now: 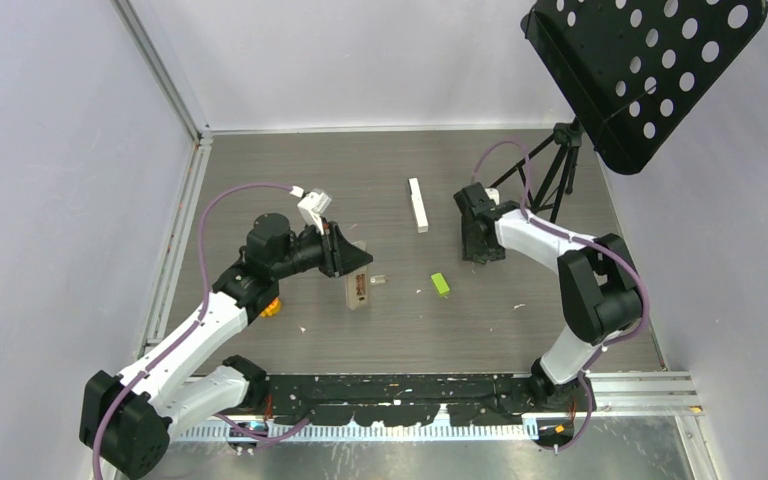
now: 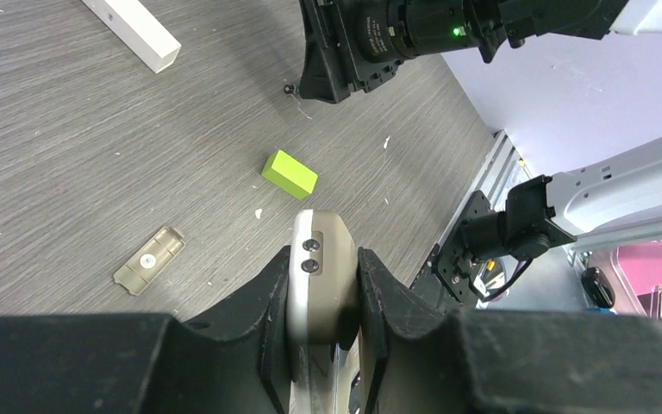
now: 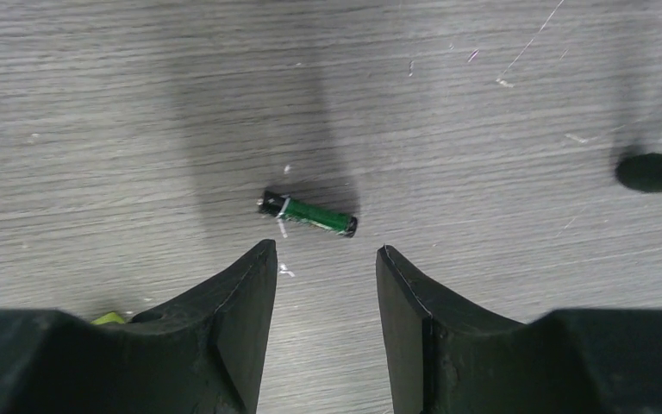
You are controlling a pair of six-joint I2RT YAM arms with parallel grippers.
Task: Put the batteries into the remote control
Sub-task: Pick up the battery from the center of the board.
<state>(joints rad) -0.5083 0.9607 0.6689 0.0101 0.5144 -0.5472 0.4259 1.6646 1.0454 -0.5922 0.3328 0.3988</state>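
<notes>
My left gripper (image 2: 324, 256) is shut on a grey remote control (image 2: 329, 289), gripping its end on edge; in the top view the remote (image 1: 358, 288) is held well above the table in the left gripper (image 1: 345, 252). A flat tan battery cover (image 2: 148, 260) lies apart on the table. My right gripper (image 3: 326, 259) is open, low over the table, with a dark green battery (image 3: 308, 215) lying just beyond its fingertips. In the top view the right gripper (image 1: 480, 240) hides that battery. No other battery shows.
A white block (image 1: 418, 204) lies at the table's middle back. A bright green block (image 1: 441, 285) lies between the arms. A black stand's tripod (image 1: 558, 172) is close behind the right gripper, one foot (image 3: 655, 172) near it. A perforated black stand plate (image 1: 650, 70) hangs above.
</notes>
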